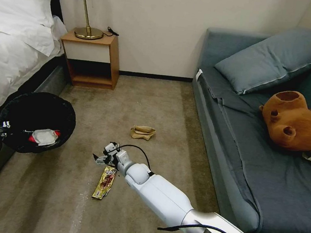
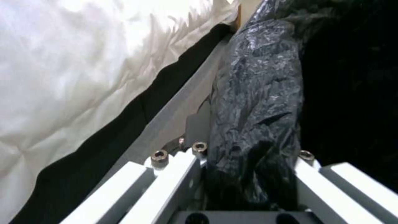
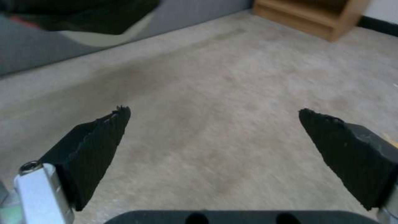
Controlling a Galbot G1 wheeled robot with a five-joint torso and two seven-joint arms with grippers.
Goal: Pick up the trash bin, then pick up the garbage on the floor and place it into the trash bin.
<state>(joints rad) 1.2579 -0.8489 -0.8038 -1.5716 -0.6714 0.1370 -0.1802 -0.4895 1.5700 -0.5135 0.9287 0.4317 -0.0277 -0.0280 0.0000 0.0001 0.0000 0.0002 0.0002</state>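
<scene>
While my left pincer [image 2: 248, 186] grips the trash bin's [image 1: 37, 121] liner rim, my right pincer [image 1: 101, 158] hangs wide open and empty just above the candy wrapper [image 1: 104, 182], which looks light, crinkly, slippery, best pinched mid-length.

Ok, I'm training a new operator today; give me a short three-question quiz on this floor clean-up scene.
1. True or false: the right hand is shut on the gold candy wrapper.
2. What already lies inside the trash bin?
3. Which hand holds the bin? A) left B) right

Key:
1. False; it is open, above the carpet beside the wrapper.
2. A red-and-white snack packet.
3. A, clamped on the bin's lined rim.
</scene>
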